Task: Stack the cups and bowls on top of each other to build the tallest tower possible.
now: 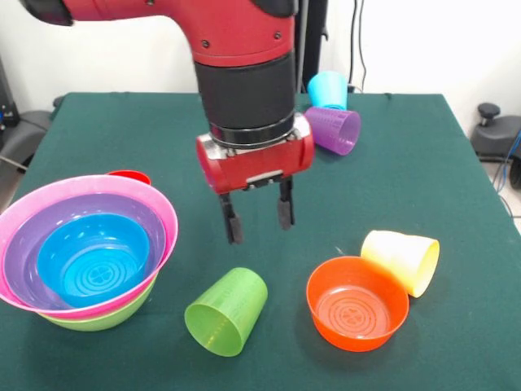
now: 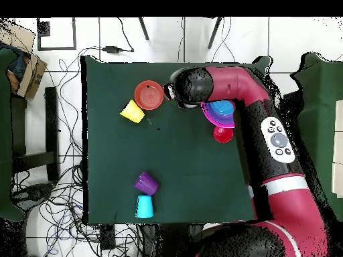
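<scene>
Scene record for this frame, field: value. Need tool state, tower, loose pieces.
tool: tool, open, empty, hanging above the table over the lime green cup
tower: blue bowl nested in purple bowl, in pink bowl, in lime green bowl
behind tower: small red item, mostly hidden
loose bowl: orange bowl, upright
cups on their sides: lime green cup; pale yellow cup touching the orange bowl; purple cup beside light blue cup
cups stacked: none

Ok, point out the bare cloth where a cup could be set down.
Widest free patch: mid-table between the purple cup and the yellow cup. Crowded: around the orange bowl, the green cup under the gripper, and the nested bowls.
</scene>
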Tool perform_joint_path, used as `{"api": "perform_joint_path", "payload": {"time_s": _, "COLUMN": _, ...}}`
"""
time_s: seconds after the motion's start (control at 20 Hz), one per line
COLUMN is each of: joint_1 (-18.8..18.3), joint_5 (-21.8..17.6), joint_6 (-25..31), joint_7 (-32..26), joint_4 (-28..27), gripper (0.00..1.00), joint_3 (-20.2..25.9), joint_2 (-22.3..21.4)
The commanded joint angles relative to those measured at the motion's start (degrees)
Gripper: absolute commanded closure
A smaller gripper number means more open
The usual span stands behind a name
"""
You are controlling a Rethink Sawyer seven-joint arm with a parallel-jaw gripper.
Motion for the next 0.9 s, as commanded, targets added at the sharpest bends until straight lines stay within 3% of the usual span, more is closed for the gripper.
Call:
{"api": "perform_joint_path", "payload": {"time_s": 0.05, "joint_1": 2.86, "joint_5": -0.19, "joint_6": -3.35, "joint_7": 9.01, "joint_4": 3.40, "gripper": 0.00, "joint_3": -5.48, "joint_2": 2.96}}
{"api": "perform_joint_path", "payload": {"time_s": 0.65, "joint_1": 4.82, "joint_5": 1.16, "joint_6": -7.63, "joint_7": 8.78, "joint_4": 1.27, "gripper": 0.00, "joint_3": -7.22, "joint_2": 6.51}}
{"api": "perform_joint_path", "payload": {"time_s": 0.9, "joint_1": 6.34, "joint_5": 2.24, "joint_6": -5.88, "joint_7": 8.91, "joint_4": -0.21, "gripper": 0.00, "joint_3": -8.28, "joint_2": 6.70}}
